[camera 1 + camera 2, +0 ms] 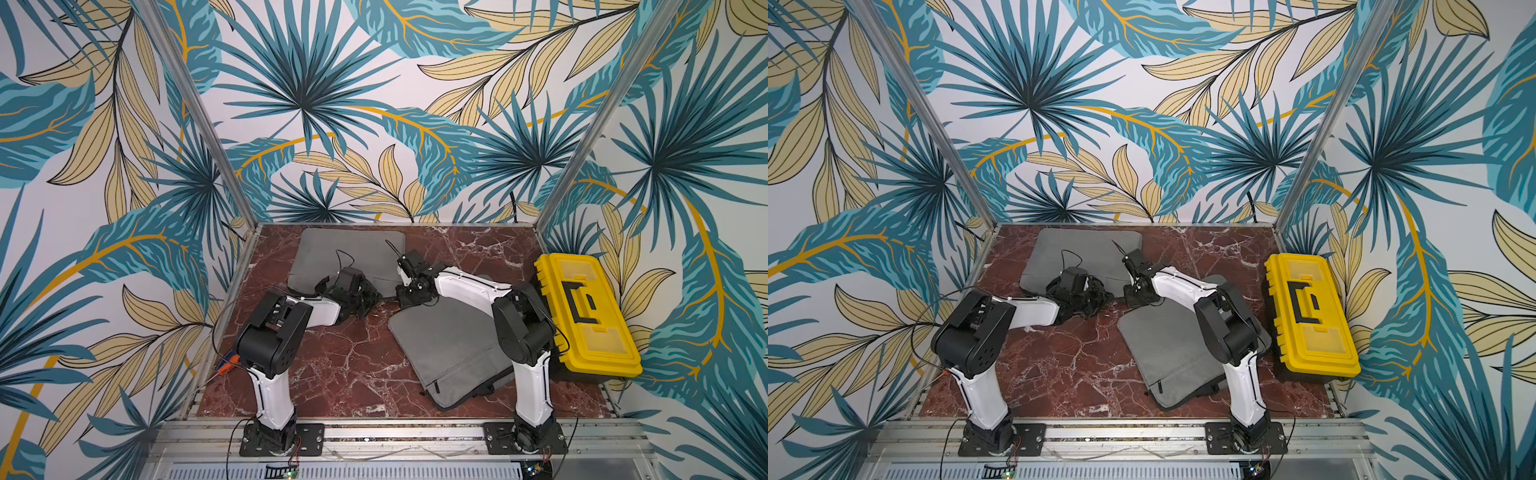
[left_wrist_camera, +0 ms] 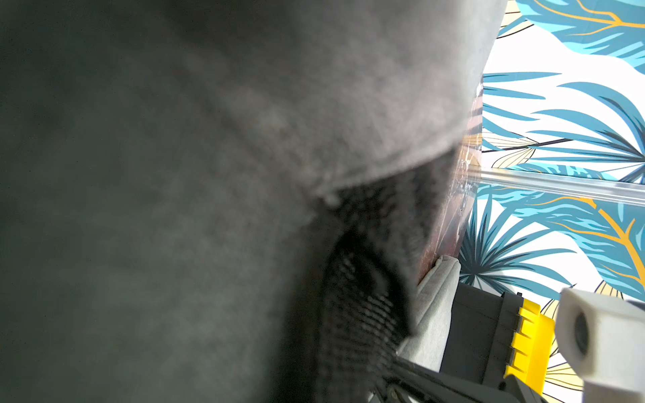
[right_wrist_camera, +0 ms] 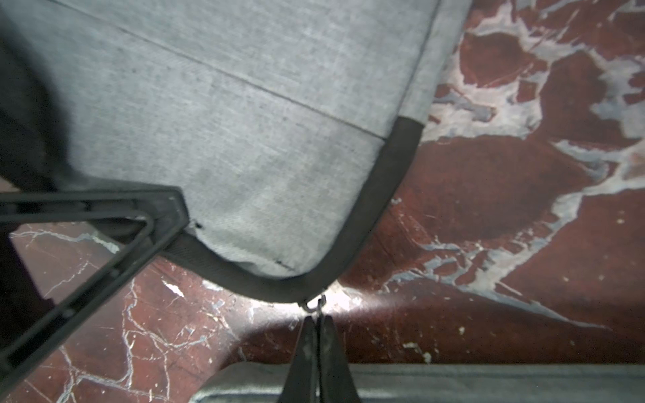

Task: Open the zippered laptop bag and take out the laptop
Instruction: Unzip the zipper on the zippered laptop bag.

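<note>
Right pincer is clamped on the zipper pull at a corner of the bag, far back on the surface. Closed left pincer seems to pinch its near edge. Soft cloth would likely bunch, so pull along the zipper.

Both top views high above table, wrist views close against grey bag.
</note>
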